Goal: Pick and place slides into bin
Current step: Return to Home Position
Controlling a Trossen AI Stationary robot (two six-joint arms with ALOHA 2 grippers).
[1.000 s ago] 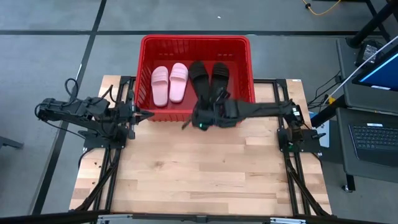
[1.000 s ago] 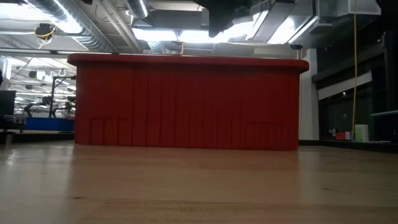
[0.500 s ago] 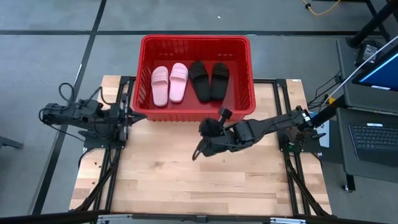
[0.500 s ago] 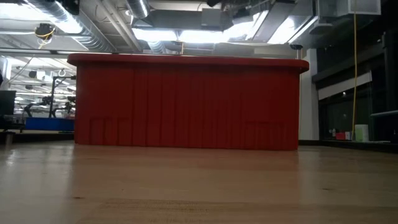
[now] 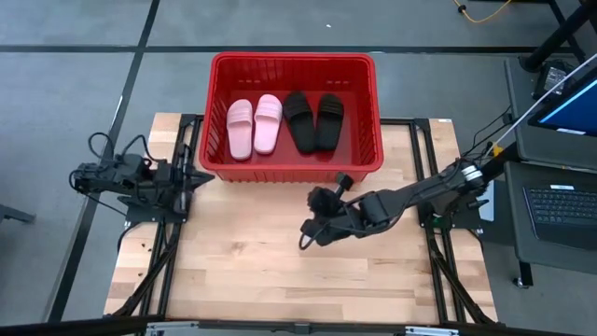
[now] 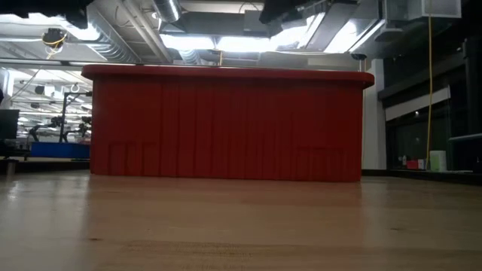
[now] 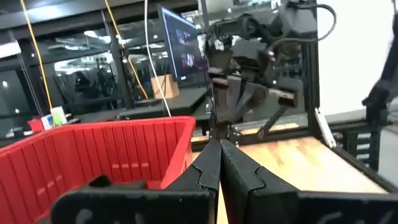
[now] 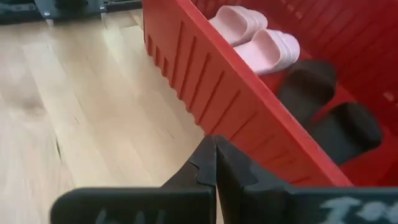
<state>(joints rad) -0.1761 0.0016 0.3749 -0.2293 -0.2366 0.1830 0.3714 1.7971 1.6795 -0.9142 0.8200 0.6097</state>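
Observation:
The red bin (image 5: 294, 65) stands at the table's far edge and holds all the slides side by side on its floor: two pale pink ones (image 5: 253, 123) on the left and two black ones (image 5: 313, 119) on the right. They also show in the right wrist view, pink (image 8: 255, 38) and black (image 8: 326, 106). My right gripper (image 5: 305, 238) is shut and empty over the table's middle, in front of the bin. My left gripper (image 5: 207, 174) is shut and empty by the bin's near left corner.
Bare wooden tabletop (image 5: 289, 271) lies in front of the bin. The bin's near wall (image 6: 226, 124) fills the low view. Black frame rails (image 5: 173, 243) run along both table sides. A desk with a laptop (image 5: 560, 201) stands beyond the right edge.
My right gripper has drawn back from above the bin's near wall toward the table's near edge and now hangs over the bare wood. My left arm has pulled back a little toward the table's left edge. The slides stay in the bin.

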